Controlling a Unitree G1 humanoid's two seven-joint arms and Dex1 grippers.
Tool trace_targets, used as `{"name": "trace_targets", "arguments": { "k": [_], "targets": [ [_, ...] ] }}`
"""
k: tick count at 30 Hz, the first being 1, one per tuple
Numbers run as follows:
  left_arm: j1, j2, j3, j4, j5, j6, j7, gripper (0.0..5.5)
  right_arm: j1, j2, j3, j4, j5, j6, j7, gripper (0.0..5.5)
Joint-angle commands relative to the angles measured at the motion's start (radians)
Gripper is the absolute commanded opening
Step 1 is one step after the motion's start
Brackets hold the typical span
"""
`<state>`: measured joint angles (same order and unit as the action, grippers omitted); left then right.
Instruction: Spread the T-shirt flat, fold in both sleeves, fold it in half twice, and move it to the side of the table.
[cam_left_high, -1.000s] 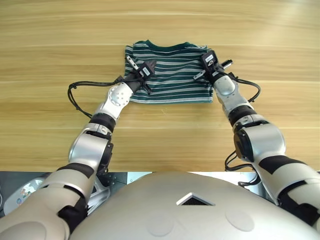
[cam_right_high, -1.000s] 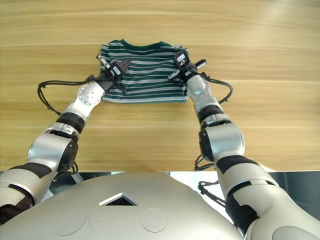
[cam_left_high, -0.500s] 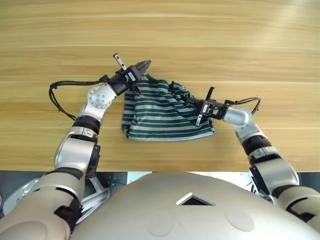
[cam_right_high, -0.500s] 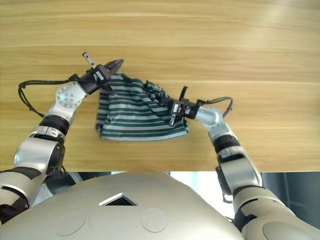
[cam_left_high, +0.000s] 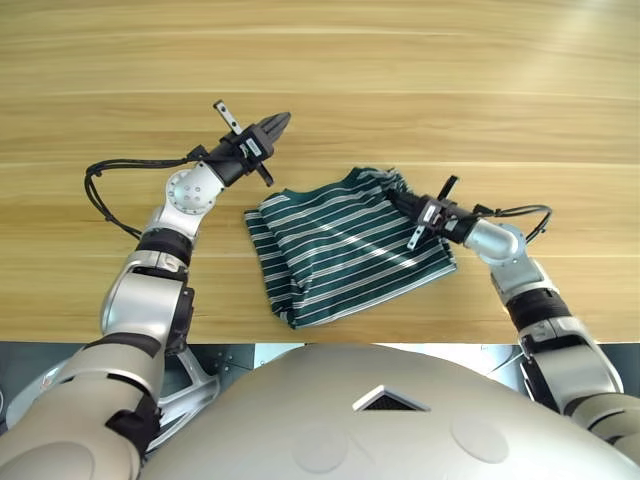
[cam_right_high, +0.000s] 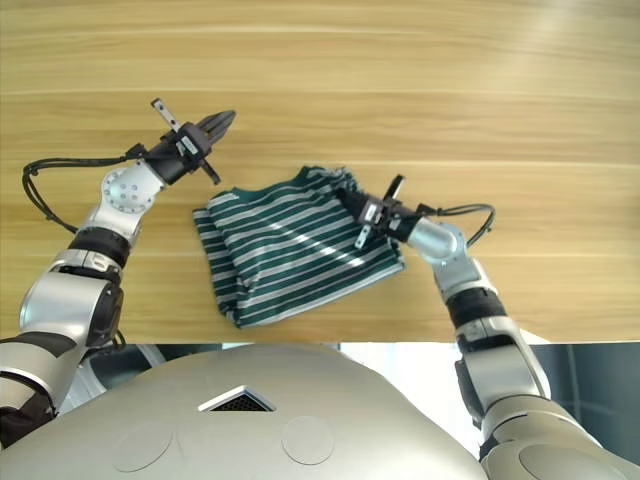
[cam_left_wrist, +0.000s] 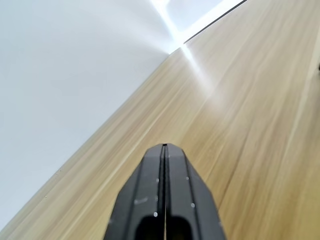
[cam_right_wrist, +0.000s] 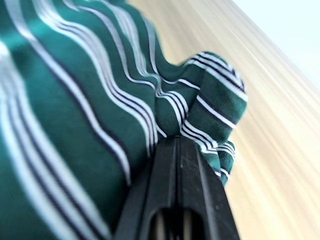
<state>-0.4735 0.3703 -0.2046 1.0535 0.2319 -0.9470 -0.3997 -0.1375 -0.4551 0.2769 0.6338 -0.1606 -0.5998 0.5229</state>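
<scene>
In the left eye view the T-shirt (cam_left_high: 345, 245) lies on the table (cam_left_high: 420, 80) as a folded green striped packet, turned askew, with its near corner close to the table's front edge. The right gripper (cam_left_high: 402, 199) sits at the far right corner of the T-shirt, where the cloth is bunched into a small heap. The left gripper (cam_left_high: 280, 121) hangs beyond the far left corner of the T-shirt, apart from it, over bare wood

The right eye view gives the same arrangement, and it shows a plain gap between the left gripper and the T-shirt

In the left wrist view the two fingers are pressed together with nothing between them

In the right wrist view the fingers are closed on a pinch of the striped cloth, which puckers around the tip

The T-shirt looks light, soft and limp, so it will probably sag, and the layers may slide open if it is pulled by one corner. A hold through all layers at the folded edge, with both grippers, seems the safer way to move it to the side
</scene>
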Motion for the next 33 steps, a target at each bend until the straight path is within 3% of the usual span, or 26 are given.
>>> {"name": "trace_targets", "arguments": {
  "k": [1, 10, 16, 20, 24, 27, 33],
  "targets": [
    [-0.017, -0.001, 0.012, -0.006, -0.007, -0.003, 0.014, 0.0, -0.051, 0.054, -0.023, 0.201, -0.056, 0.178, -0.143, 0.02],
    [-0.016, -0.018, 0.02, -0.001, 0.006, 0.002, 0.052, 0.0, -0.169, 0.25, -0.177, 0.578, 0.023, 0.328, -0.515, 0.02],
    [-0.029, -0.022, 0.02, 0.002, 0.005, 0.001, 0.057, 0.0, -0.186, 0.333, -0.16, 0.62, -0.008, 0.292, -0.514, 0.02],
    [-0.022, -0.016, 0.028, -0.014, -0.01, -0.008, 0.048, 0.0, -0.192, 0.416, -0.326, 0.609, 0.17, 0.328, -0.538, 0.02],
    [-0.019, -0.015, 0.031, -0.017, -0.011, -0.008, 0.045, 0.0, -0.153, 0.535, -0.39, 0.572, 0.277, 0.384, -0.469, 0.02],
    [-0.02, -0.011, 0.033, -0.022, -0.015, -0.009, 0.039, 0.0, -0.077, 0.564, -0.377, 0.375, 0.336, 0.477, -0.405, 0.02],
    [-0.029, -0.011, 0.037, -0.019, -0.014, -0.015, 0.046, 0.0, 0.104, 0.514, -0.323, -0.373, 0.455, 0.733, -0.403, 0.02]
  ]
}}
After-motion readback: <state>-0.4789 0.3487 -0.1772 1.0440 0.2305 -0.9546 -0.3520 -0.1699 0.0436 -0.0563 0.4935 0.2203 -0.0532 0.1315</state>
